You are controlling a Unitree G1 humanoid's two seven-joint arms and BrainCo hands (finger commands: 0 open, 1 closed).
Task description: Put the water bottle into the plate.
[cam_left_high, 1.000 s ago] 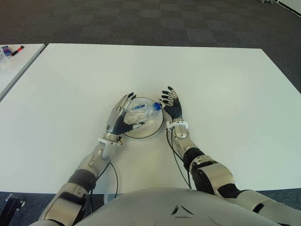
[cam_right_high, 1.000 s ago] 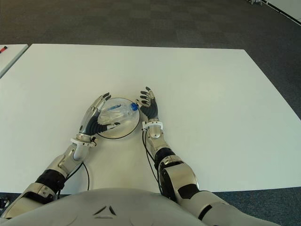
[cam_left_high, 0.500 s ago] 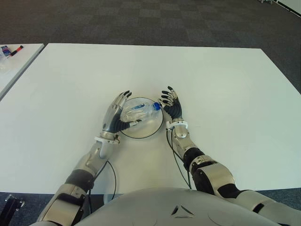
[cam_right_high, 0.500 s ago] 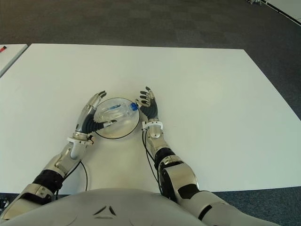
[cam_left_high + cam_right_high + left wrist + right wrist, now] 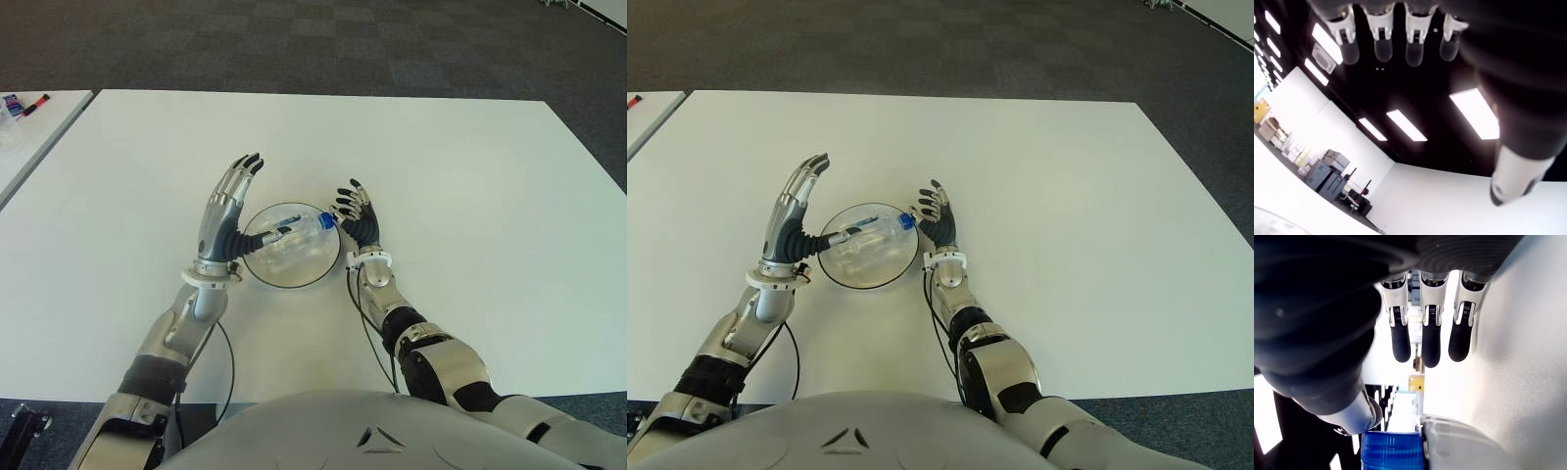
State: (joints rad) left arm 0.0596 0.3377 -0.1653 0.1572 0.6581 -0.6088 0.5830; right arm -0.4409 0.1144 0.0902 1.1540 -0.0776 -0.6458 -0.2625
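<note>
Water bottle (image 5: 290, 238) lies in plate (image 5: 265, 269), prob light, slick, rolls easy—grip mid-body; left hand (image 5: 227, 211) at 9 o'clock & right hand (image 5: 359, 219) at 3, both spread, empty.

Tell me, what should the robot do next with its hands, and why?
Probably draw the right hand away from the clear plastic water bottle with the blue cap. The bottle lies on its side inside the round glass plate on the white table. The left hand is open, off to the plate's left, while the right hand's open fingers show close beside the cap.
</note>
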